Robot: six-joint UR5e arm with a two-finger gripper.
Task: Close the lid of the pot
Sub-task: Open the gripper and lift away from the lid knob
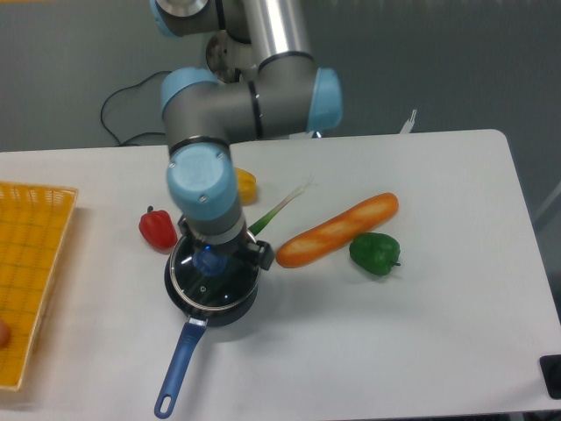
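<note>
Hanging directly over the pot (pixel 213 289), the gripper (pixel 210 260) is mostly masked by the wrist housing – fingers can be made out on both sides of it, and the gripper is open, with no hold on the knob; the pot lid (pixel 211 282) is seen lying on the pot, metal rim roughly concentric with the pot rim, blue knob just under the wrist; whether it is fully seated or slightly tilted cannot be judged from this view. Key relation: lid and pot are straight below the tool, not offset to any side – the axis that matters is judged to be vertical; the pot's long blue handle (pixel 178 367) runs away towards the near table edge, down and slightly left, clear of the tool. Close by: red pepper (pixel 158 228) just left of the pot, green stalk (pixel 279 209) sticking out of the pot from under the lid, bread roll (pixel 337 230) to the right, near but apart; green pepper (pixel 375 253) further right. Task is judged nearly done; only the rest of the lift would be left.
</note>
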